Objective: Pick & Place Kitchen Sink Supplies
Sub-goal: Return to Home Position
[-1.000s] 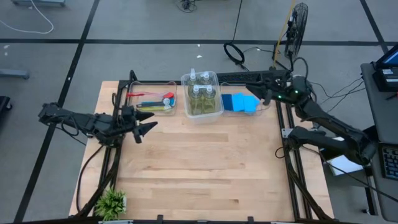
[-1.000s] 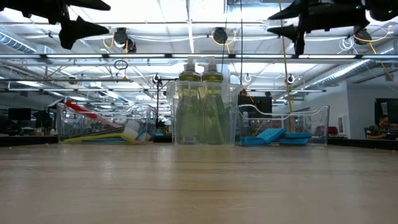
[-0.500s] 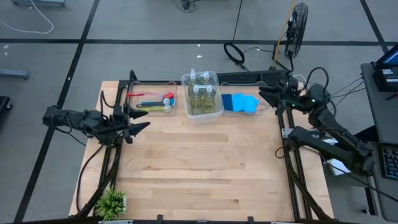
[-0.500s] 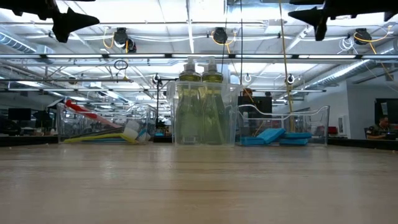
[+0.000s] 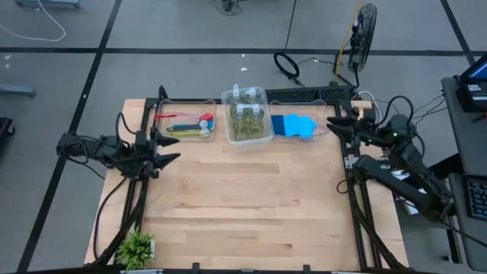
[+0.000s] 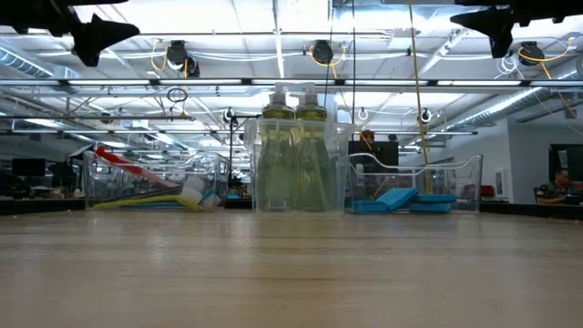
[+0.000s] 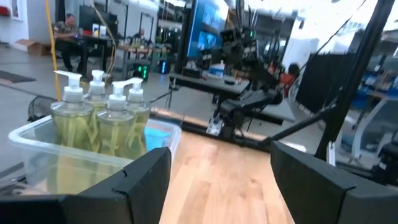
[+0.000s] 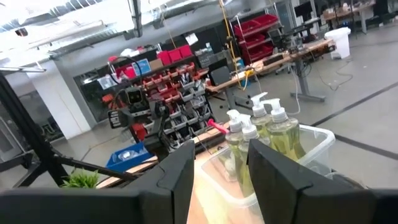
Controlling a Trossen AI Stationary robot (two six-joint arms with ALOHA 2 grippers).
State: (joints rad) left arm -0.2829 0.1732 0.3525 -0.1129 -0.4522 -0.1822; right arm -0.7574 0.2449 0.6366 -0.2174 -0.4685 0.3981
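Several clear bottles (image 5: 247,114) of yellow-green liquid stand upright in the middle clear bin at the table's far edge. Slim brushes (image 5: 186,122) lie in the bin to its left. Blue sponges (image 5: 295,125) lie flat in the bin to its right. My left gripper (image 5: 173,157) hangs open over the table's left edge, pointing level toward the right, with nothing between its fingers. My right gripper (image 5: 332,122) hangs at the table's right edge beside the sponge bin, pointing left. It is open by a narrow gap with nothing in it. Both grippers are high above the table in the low view.
A small green plant (image 5: 137,247) stands at the near left corner. The three clear bins (image 6: 414,182) line the far edge. The wooden table top (image 5: 251,198) in front of them is bare. Dark frame rails (image 5: 358,205) run along the table's left and right sides.
My right gripper has drawn back from above the sponge bin toward the table's right edge, rolling somewhat as it went. My left gripper has drawn back a little toward the left edge. Neither has changed its opening, and the supplies have stayed in their bins.
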